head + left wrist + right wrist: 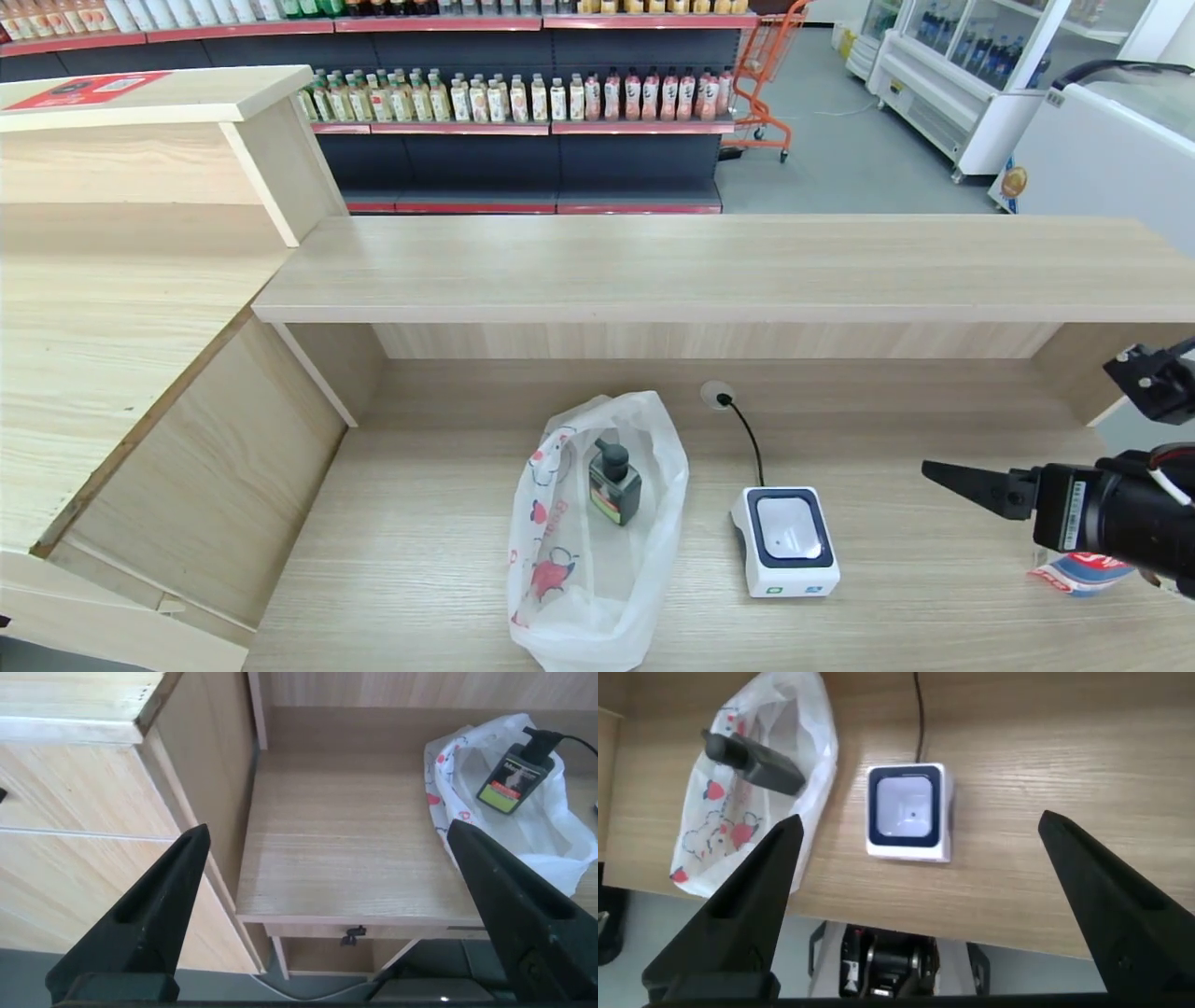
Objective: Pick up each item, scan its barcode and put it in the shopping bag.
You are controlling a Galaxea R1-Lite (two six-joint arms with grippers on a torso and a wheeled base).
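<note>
A translucent white shopping bag (597, 560) with red cartoon prints lies open on the wooden desk, left of centre. Inside it rests a dark pump bottle (614, 483) with a green and red label. The white barcode scanner (786, 539) stands just right of the bag, window up. My right gripper (966, 485) hovers above the desk's right side, open (917, 819) and holding nothing, with the scanner (910, 812) and bag (719, 840) below it. A red, white and blue packet (1083, 571) lies partly hidden under the right arm. My left gripper (327, 829) is open and holds nothing, off the desk's near left edge; the bag (551, 849) and bottle (512, 779) lie beyond it.
A black cable (747, 434) runs from the scanner to a hole at the back of the desk. A raised counter ledge (709, 266) spans the back, and a taller counter (112, 299) walls the left. Bare desk lies left of the bag and between scanner and packet.
</note>
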